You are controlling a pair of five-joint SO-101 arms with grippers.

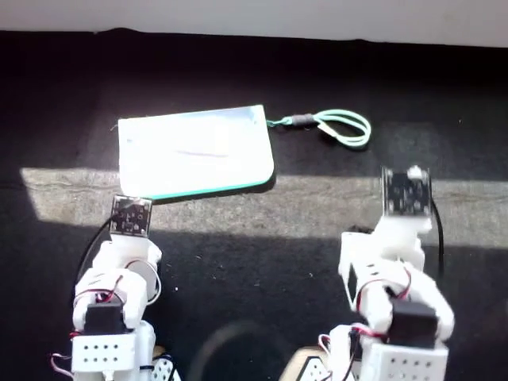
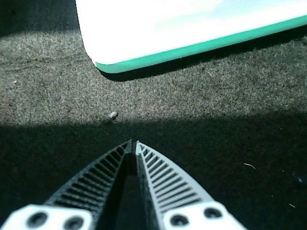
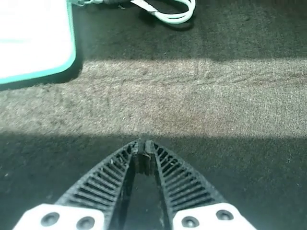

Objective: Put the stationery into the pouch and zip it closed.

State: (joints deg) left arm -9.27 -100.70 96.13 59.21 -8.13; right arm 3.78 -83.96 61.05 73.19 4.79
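A pale, teal-edged pouch [image 1: 194, 152] lies flat on the dark cloth at the back left, with a light green wrist loop [image 1: 345, 127] trailing from its right corner. Its near corner [image 2: 144, 52] and teal rim show in the left wrist view, its right corner [image 3: 36, 43] and the loop [image 3: 168, 9] in the right wrist view. My left gripper [image 2: 133, 143] is shut and empty, just short of the pouch's near left corner. My right gripper [image 3: 143, 143] is shut and empty, on the right of the table, well clear of the pouch.
A dark felt cloth [image 1: 317, 262] covers the table, with a sunlit band [image 1: 317, 206] running across its middle. A small pale speck [image 2: 113, 114] lies on the cloth ahead of the left gripper. A light wall edge [image 1: 254, 16] runs along the back.
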